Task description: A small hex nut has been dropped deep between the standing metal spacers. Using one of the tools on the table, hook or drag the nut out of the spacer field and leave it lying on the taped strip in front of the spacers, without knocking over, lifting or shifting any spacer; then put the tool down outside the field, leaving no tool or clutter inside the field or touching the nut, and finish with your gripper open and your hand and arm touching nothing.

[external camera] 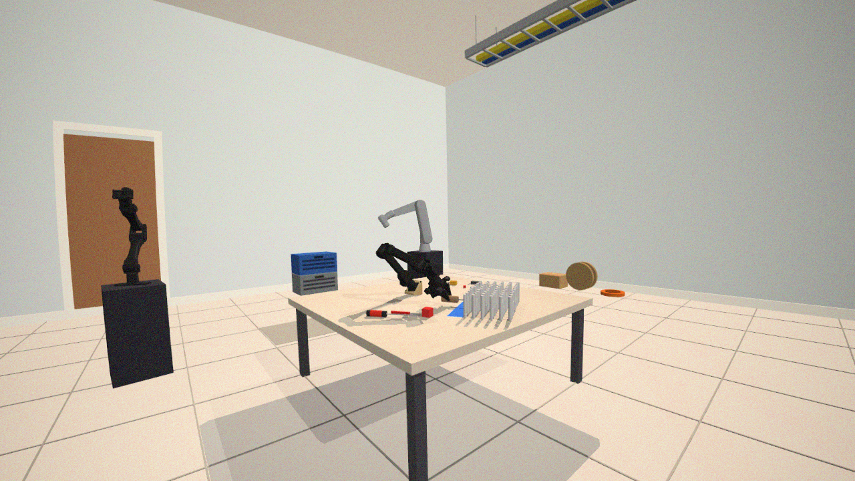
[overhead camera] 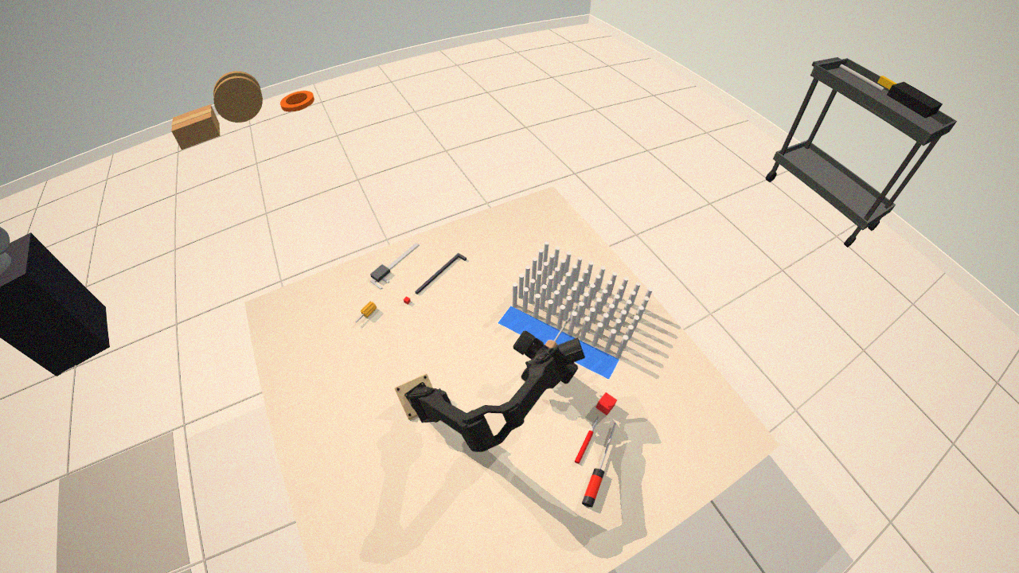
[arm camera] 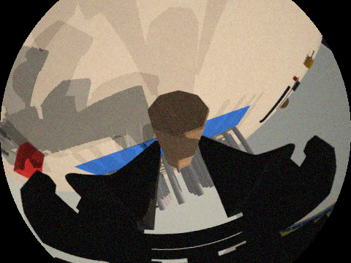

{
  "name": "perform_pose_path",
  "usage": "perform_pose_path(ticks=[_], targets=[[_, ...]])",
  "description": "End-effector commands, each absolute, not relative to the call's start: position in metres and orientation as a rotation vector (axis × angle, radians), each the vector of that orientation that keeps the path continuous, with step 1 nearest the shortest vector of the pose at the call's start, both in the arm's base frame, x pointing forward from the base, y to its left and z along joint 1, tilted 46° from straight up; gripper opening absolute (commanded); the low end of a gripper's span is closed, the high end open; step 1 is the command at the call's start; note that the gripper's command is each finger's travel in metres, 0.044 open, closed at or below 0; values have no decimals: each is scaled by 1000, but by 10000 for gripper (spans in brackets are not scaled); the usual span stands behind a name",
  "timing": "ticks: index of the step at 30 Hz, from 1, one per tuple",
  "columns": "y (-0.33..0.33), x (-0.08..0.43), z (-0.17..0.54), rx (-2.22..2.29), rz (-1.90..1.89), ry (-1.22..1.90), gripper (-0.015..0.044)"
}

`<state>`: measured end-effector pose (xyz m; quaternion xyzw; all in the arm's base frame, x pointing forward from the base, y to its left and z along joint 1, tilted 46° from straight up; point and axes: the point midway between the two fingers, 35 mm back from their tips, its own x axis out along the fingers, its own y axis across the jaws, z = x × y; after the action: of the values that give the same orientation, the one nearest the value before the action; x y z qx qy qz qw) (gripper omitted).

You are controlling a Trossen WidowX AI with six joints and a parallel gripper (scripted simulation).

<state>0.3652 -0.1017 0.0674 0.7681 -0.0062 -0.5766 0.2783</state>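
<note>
My gripper is shut on the brown wooden handle of a tool, low above the blue taped strip. The tool's thin metal shaft points from the gripper toward the standing grey spacers; its far end is hidden among them. The spacers stand upright in rows behind the strip. The hex nut cannot be made out in any view.
A red block, a thin red-handled tool and a red-and-black-handled tool lie on the near right. A black hooked rod, a dark-handled tool, a yellow-handled tool and a small red cube lie on the far left.
</note>
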Motion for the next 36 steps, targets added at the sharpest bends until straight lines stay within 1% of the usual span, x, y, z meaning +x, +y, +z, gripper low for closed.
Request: perform_pose_path(ticks=[1,36], targets=[[-100,372,70,2073,-1532,-23,0],[-96,393,62,2073,-1529,-23,0]])
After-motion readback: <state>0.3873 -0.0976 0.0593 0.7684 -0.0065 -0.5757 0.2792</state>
